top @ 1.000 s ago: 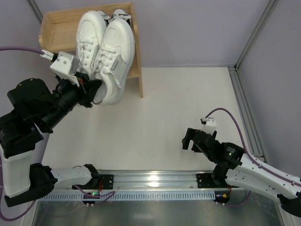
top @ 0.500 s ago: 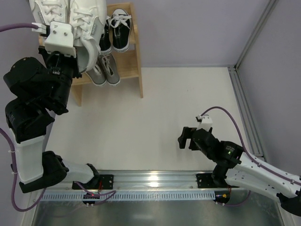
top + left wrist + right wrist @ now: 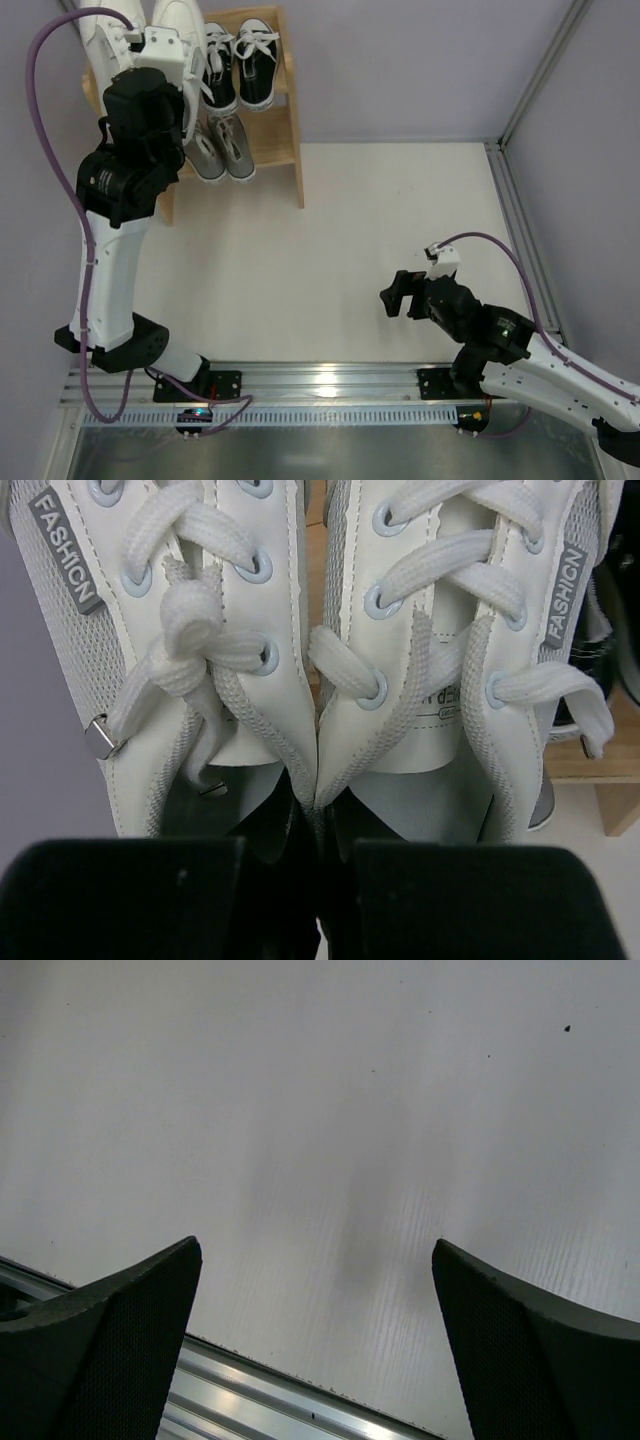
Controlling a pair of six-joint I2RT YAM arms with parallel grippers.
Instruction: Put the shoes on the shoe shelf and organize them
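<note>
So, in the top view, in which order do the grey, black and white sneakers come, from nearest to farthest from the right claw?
From the right claw:
1. Grey sneakers, on the near side of the wooden shelf.
2. Black sneakers, on the shelf behind the grey pair.
3. White sneakers, far left, held by the left claw.

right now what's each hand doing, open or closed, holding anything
Left hand: closed, pinching the white sneakers together by their inner collars.
Right hand: open, holding nothing.
</note>
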